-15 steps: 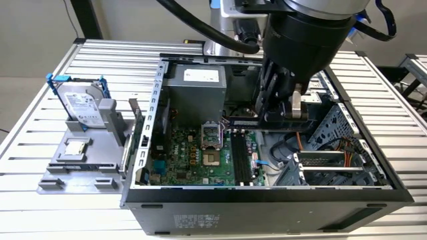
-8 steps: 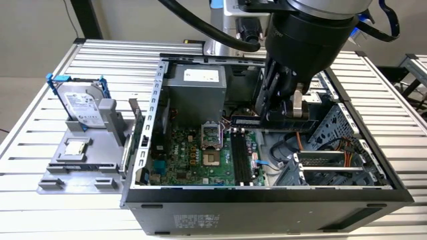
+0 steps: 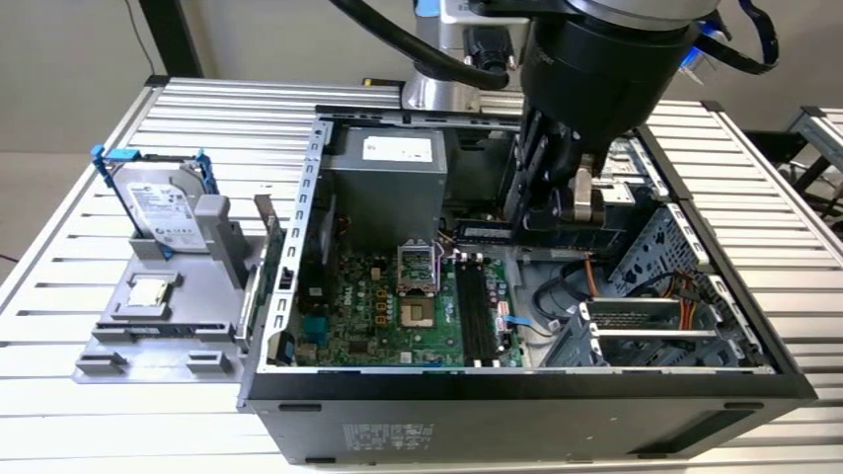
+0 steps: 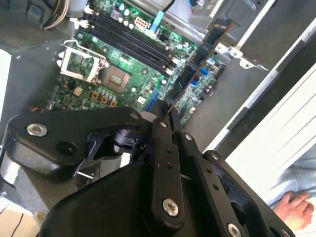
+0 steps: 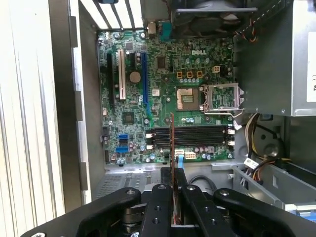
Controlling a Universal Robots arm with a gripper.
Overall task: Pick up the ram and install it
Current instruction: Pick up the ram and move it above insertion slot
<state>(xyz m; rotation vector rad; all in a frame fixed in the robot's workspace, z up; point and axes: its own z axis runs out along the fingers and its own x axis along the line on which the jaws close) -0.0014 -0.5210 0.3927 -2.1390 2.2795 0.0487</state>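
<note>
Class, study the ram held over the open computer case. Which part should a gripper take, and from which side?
Pinch the ram across its two broad faces near the upper long edge, coming from above. It is thin and stands on edge, so the lower edge is left free for the black slots. The gripper holds it so.

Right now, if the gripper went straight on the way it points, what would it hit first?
Probably the black memory slots on the green board. The ram stick clamped in the gripper sits ahead of it and would touch first, though depth is hard to judge.
</note>
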